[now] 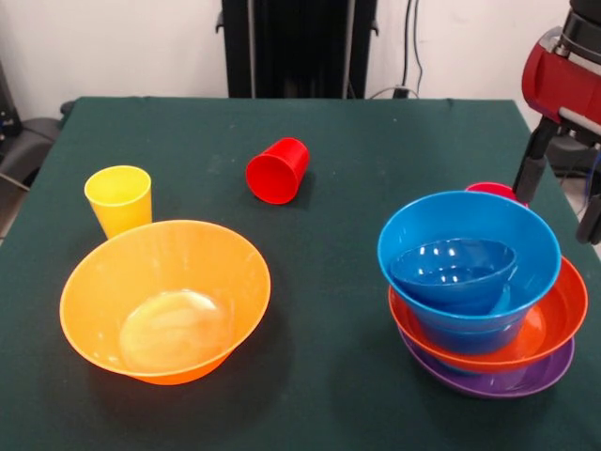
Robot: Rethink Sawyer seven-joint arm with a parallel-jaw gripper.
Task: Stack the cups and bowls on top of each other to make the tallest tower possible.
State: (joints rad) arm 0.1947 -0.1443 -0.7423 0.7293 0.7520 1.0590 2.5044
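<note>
Nearest the camera: huge orange bowl (165,301), upright and empty, front left on the green surface (329,235). Yellow cup (119,199) upright just behind it. Red cup (278,170) on its side mid-surface, mouth toward camera. Front right, the tower (484,301): purple bowl (498,381) lowest, red-orange bowl (535,329) in it, large blue bowl (470,258) above, smaller blue bowl (455,268) tilted inside. Rim of pinkish-red cup (493,191) peeks out just behind the tower.

Risks, as I judge them: the tilted inner bowl gives anything set on top an uneven seat, so it could slide. The toppled red cup may roll under a grasp. The arm is close to the tower, so a careless sweep could knock it.

Arm enters at upper right, red housing at the edge, dark pincer (559,193) fingers hanging beside the tower, touching nothing; holding nothing visible, it is wide open.
</note>
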